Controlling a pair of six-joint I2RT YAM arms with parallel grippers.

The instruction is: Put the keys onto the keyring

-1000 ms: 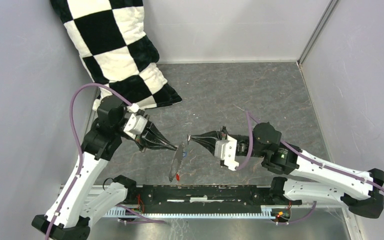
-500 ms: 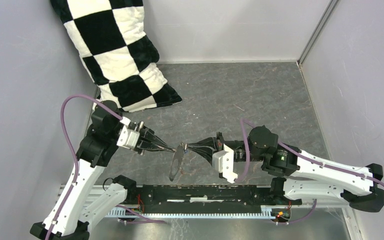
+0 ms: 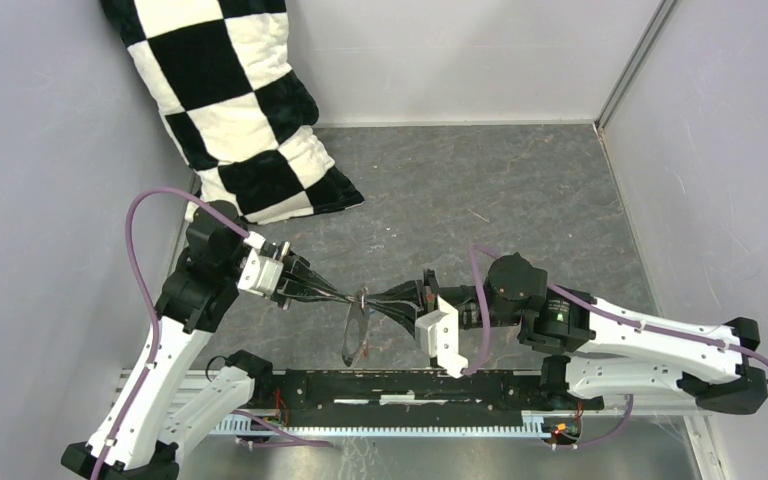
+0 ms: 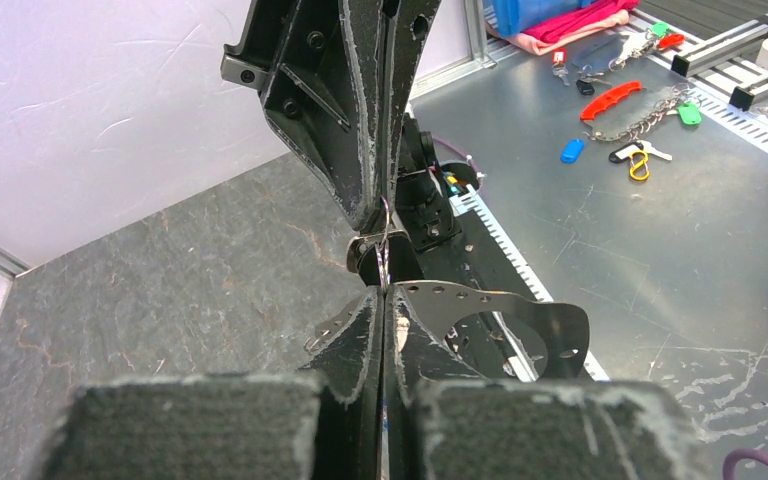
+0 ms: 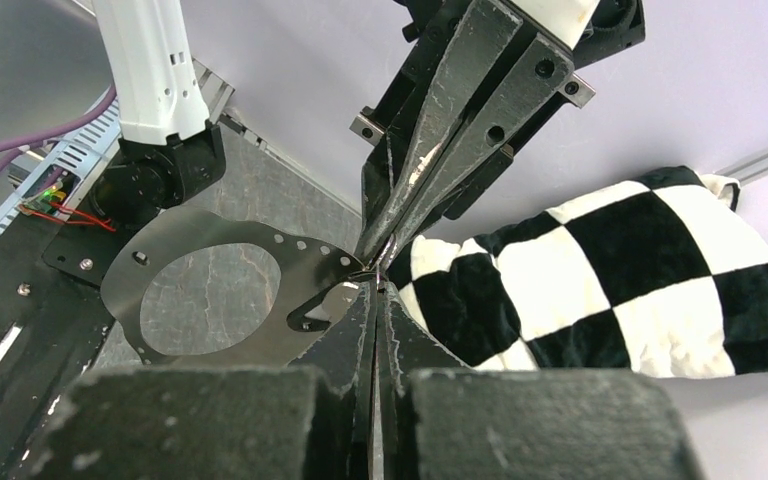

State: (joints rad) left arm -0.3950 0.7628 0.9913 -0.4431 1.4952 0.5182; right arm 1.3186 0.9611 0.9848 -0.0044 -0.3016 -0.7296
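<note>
The keyring [image 3: 353,335] is a flat grey metal hoop with a big round opening and small holes along its band. It hangs edge-on above the table, and my left gripper [image 3: 355,297] is shut on its upper end. The hoop's band [image 4: 550,320] curves off to the right of the left gripper [image 4: 385,290]. My right gripper [image 3: 369,297] comes in from the right, shut on a tiny metal ring [image 4: 364,252]. Its tip touches the left tip at the top of the hoop [image 5: 200,230]. The two pairs of jaws meet nose to nose.
A black-and-white checked pillow [image 3: 230,100] leans in the back left corner. Grey walls close in the left, back and right. The black base rail [image 3: 400,385] runs along the near edge. Beyond it, coloured tags and a chain [image 4: 620,100] lie on a metal bench.
The right gripper has moved left and slightly down until its tip meets the left gripper's tip at the hoop's top. The left gripper turned a little, still holding the hoop.
</note>
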